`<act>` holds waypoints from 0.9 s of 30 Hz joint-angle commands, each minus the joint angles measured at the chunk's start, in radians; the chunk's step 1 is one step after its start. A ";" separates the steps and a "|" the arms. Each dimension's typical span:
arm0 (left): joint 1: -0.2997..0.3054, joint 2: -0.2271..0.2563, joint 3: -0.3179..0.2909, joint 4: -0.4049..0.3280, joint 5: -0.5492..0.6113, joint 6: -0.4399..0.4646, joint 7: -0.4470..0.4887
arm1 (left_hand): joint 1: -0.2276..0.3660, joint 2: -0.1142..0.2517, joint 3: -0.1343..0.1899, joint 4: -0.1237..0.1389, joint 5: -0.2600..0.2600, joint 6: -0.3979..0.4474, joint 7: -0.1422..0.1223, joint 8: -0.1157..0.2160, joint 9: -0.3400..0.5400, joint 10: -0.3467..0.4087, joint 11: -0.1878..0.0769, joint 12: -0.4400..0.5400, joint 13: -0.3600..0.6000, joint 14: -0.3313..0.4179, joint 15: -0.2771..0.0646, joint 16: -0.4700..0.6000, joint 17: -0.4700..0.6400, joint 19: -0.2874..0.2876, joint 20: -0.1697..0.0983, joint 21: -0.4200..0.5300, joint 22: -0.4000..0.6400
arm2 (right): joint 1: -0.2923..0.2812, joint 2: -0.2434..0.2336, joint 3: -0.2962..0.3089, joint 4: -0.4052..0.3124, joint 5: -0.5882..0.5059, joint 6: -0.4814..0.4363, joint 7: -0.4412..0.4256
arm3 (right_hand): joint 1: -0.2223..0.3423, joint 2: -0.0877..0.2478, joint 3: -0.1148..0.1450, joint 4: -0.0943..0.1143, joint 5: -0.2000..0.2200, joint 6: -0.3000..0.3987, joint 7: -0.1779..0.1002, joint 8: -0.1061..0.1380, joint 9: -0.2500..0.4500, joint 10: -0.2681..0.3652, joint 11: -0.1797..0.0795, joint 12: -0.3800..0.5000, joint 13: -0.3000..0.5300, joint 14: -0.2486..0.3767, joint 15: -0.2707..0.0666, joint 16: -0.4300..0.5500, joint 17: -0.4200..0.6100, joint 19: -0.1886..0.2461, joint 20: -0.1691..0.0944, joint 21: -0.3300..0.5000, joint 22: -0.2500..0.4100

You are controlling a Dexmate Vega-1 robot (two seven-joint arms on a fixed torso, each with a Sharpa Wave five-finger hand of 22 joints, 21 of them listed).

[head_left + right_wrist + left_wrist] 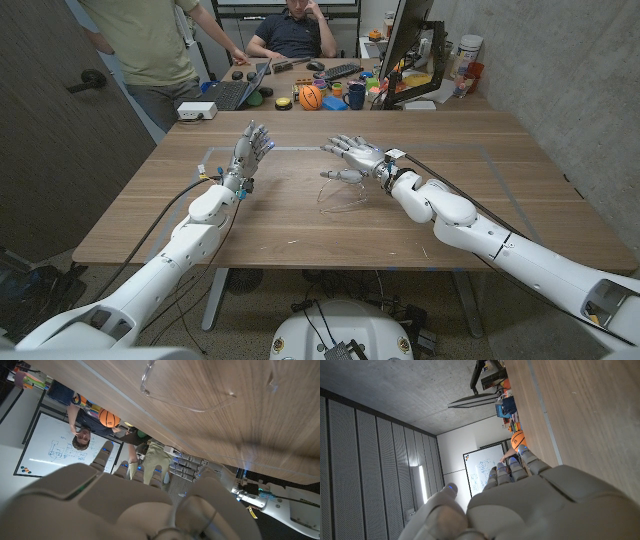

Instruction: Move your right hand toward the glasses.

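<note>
In the head view, the right robot hand point(352, 152) hovers over the middle of the wooden tabletop point(480, 200), its fingers spread apart and reaching to the left, holding nothing. The glasses point(340, 190), clear-framed and hard to make out against the wood, lie on the tabletop just beside and below that hand, on its near side. The left robot hand point(250, 150) is held level to the left, well apart from the glasses, fingers pointing toward the far edge and slightly apart, with nothing in it. Beyond the tabletop's far edge sit a laptop point(232, 92), a small basketball point(311, 96) and a blue mug point(355, 96), with two people behind them.

In the left wrist view, the back of the left robot hand point(530, 505) shows beside the tabletop point(585, 415), its fingers extended and empty.

In the right wrist view, the right robot hand point(130, 505) shows from behind, its fingers extended, gripping nothing. The glasses point(185, 395) lie on the tabletop point(280, 430) ahead of it, apart from the fingers.
</note>
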 commanded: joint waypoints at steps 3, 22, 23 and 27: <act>-0.006 -0.002 0.001 0.009 -0.001 -0.002 -0.007 | -0.003 0.033 -0.008 0.000 0.005 -0.001 -0.006 0.002 0.005 0.002 -0.009 0.005 0.002 -0.006 0.002 0.004 0.001 0.006 -0.002 -0.004 0.004 | 0.018 -0.002 -0.010 0.021 0.026 -0.022 0.050 | 0.019 0.005 -0.002 -0.009 0.010 0.022 0.000 0.009 0.001 0.018 -0.003 0.009 -0.001 -0.001 -0.008 0.013 0.000 -0.048 0.006 -0.007 0.000; -0.004 0.001 0.000 0.010 -0.001 0.002 -0.003 | -0.003 0.033 -0.014 0.000 0.007 -0.001 -0.005 0.002 0.005 0.001 -0.007 0.005 0.002 -0.007 0.002 0.004 0.001 0.008 -0.001 -0.008 0.004 | 0.050 0.008 -0.040 0.053 0.027 -0.030 0.090 | 0.097 0.049 0.008 -0.048 0.021 0.104 -0.002 0.013 0.001 0.104 -0.006 0.017 -0.003 0.101 -0.017 0.028 -0.003 0.120 0.003 -0.041 -0.002; -0.004 0.001 0.000 0.011 -0.001 0.001 -0.004 | -0.003 0.033 -0.014 0.000 0.007 -0.001 -0.005 0.002 0.005 0.001 -0.008 0.005 0.002 -0.007 0.002 0.004 0.001 0.008 -0.001 -0.008 0.004 | 0.051 0.010 -0.041 0.053 0.027 -0.033 0.093 | 0.101 0.051 0.010 -0.049 0.021 0.107 -0.002 0.013 0.001 0.108 -0.006 0.017 -0.003 0.103 -0.017 0.028 -0.004 0.125 0.003 -0.042 -0.002; -0.008 -0.001 0.001 0.016 -0.001 0.001 -0.007 | -0.003 0.032 -0.015 0.000 0.008 -0.001 -0.004 0.002 0.005 0.002 -0.004 0.005 0.002 -0.007 0.003 0.004 0.001 0.008 -0.001 -0.009 0.004 | 0.053 0.010 -0.044 0.051 0.028 -0.037 0.098 | 0.117 0.059 0.014 -0.058 0.021 0.118 -0.002 0.012 0.001 0.127 -0.003 0.020 -0.003 0.114 -0.017 0.027 -0.004 0.147 0.004 -0.049 -0.002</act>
